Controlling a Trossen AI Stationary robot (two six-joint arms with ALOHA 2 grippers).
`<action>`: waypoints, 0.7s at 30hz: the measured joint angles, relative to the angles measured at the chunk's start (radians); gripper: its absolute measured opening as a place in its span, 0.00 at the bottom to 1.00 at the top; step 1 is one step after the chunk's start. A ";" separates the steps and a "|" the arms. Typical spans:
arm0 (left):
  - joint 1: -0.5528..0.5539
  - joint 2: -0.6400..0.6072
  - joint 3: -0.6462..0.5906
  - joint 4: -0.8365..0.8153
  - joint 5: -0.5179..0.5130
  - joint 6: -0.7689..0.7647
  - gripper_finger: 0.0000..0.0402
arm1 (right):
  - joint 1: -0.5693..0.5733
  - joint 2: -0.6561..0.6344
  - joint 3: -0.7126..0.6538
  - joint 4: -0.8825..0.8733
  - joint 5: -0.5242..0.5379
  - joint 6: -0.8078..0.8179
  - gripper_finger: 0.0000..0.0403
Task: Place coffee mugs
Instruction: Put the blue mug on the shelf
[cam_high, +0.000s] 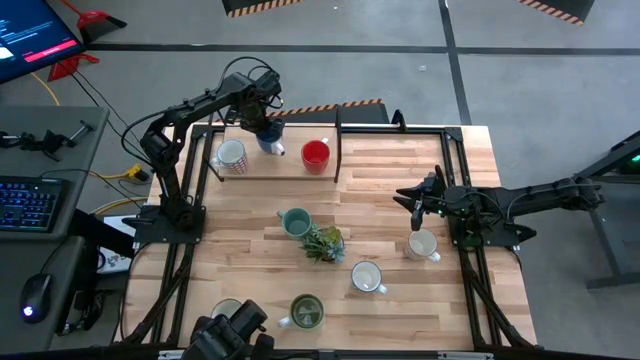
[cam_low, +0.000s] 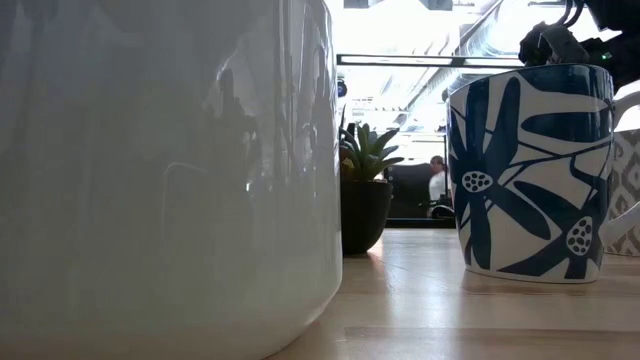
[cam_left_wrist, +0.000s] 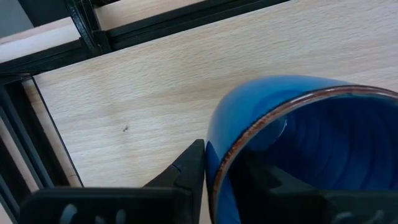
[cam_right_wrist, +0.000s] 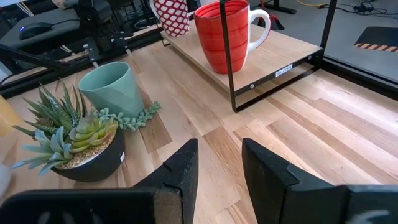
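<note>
My left gripper (cam_high: 266, 128) is at the table's far left, over a raised wooden shelf (cam_high: 285, 168), shut on a blue mug (cam_high: 271, 144). A white patterned mug (cam_high: 231, 155) and a red mug (cam_high: 315, 155) stand on the shelf on either side of it. On the table stand a teal mug (cam_high: 294, 222), two white mugs (cam_high: 422, 243) (cam_high: 366, 277), an olive mug (cam_high: 305, 312) and a cream mug (cam_high: 228, 312). My right gripper (cam_high: 412, 198) is open and empty above the table's right side, pointing toward the shelf (cam_right_wrist: 219, 146). My left gripper pinches the blue mug's wall at the rim (cam_left_wrist: 217, 163), one finger (cam_left_wrist: 189, 171) outside and one finger (cam_left_wrist: 267, 180) inside. The fingers come from above, pointing down. Whether the mug's base stands on the shelf is hidden.
A small spiky plant (cam_high: 323, 243) in a dark pot stands mid-table next to the teal mug. The shelf has a black metal frame (cam_right_wrist: 225, 56) with upright bars. In the low view a large white mug (cam_low: 160, 170) and a blue-flowered mug (cam_low: 530, 170) stand close to the camera.
</note>
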 joint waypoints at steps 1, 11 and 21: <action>0.000 0.000 0.000 0.000 0.000 0.000 0.16 | 0.000 0.000 0.000 0.000 0.000 0.000 0.26; 0.003 0.000 0.000 0.000 0.000 -0.001 0.20 | 0.000 0.000 0.000 0.000 0.000 0.000 0.26; 0.003 0.000 0.000 0.000 0.000 0.009 0.20 | 0.000 0.000 0.000 0.000 -0.016 0.000 0.26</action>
